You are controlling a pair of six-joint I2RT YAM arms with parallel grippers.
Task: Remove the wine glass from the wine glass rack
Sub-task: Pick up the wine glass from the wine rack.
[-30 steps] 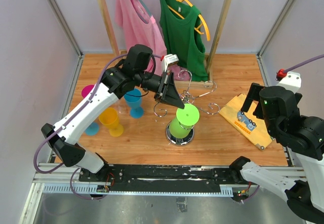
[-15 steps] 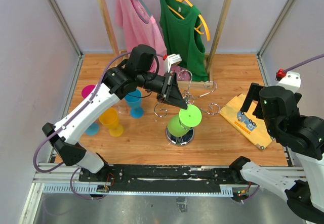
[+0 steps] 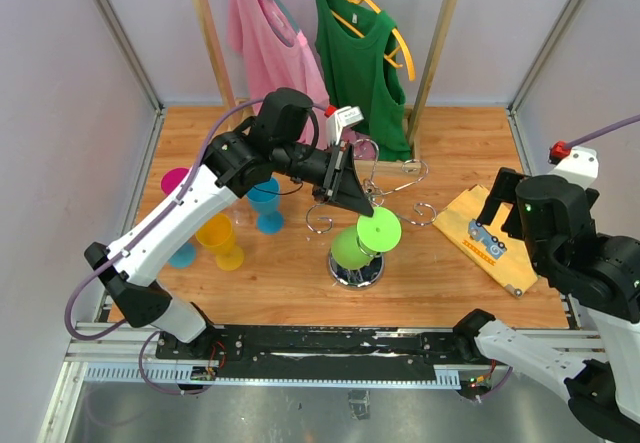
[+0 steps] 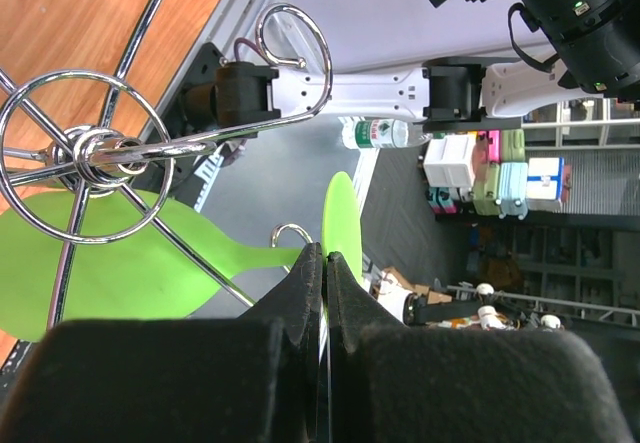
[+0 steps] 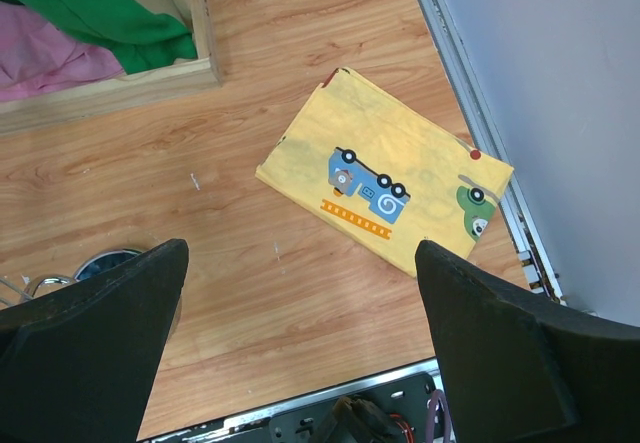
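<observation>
The lime-green wine glass (image 3: 352, 250) hangs upside down on the chrome wire wine glass rack (image 3: 372, 175), its round foot (image 3: 378, 229) tilted up to the right. My left gripper (image 3: 356, 203) is shut on the thin edge of that foot. In the left wrist view the jaws (image 4: 323, 253) pinch the foot (image 4: 338, 208), with the stem and the bowl (image 4: 100, 283) to the left, under the rack's hub (image 4: 98, 153). My right gripper (image 5: 300, 253) is open and empty, held above the floor near the yellow cloth; it also shows in the top view (image 3: 497, 199).
Several coloured plastic glasses stand at the left: magenta (image 3: 177, 180), blue (image 3: 265, 201), yellow (image 3: 219, 240). A yellow printed cloth (image 3: 488, 235) lies at the right, also seen in the right wrist view (image 5: 385, 188). A wooden clothes rail (image 3: 205, 33) holds pink and green tops at the back.
My left gripper has moved a little to the right, carrying the green glass's foot with it and tilting the glass. The right arm has barely moved.
</observation>
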